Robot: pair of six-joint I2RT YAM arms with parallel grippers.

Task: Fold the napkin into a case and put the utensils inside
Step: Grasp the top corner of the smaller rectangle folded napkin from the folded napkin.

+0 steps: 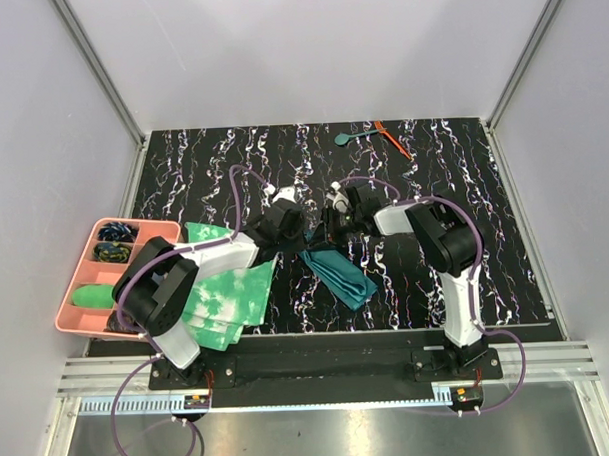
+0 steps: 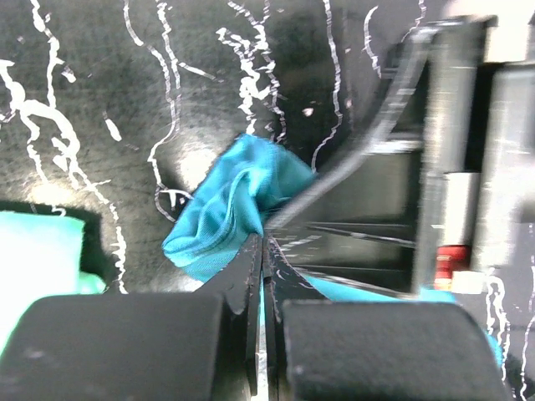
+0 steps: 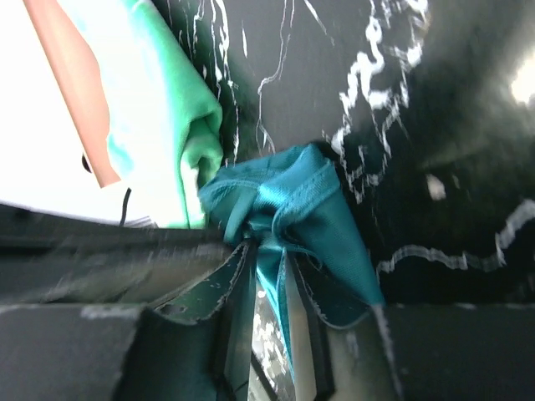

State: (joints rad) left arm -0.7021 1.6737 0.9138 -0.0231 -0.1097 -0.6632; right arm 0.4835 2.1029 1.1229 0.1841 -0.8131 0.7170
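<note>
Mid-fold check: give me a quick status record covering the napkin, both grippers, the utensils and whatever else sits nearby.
napkin: dark teal, gathered into a rough diagonal strip mid-table, not yet a neat case
left gripper: shut on the napkin's far end
right gripper: jaws slightly apart, napkin cloth between them
utensils: teal spoon and orange stick at the far edge, apart from the napkin
left side: pink tray, tie-dye cloths beside it
</note>
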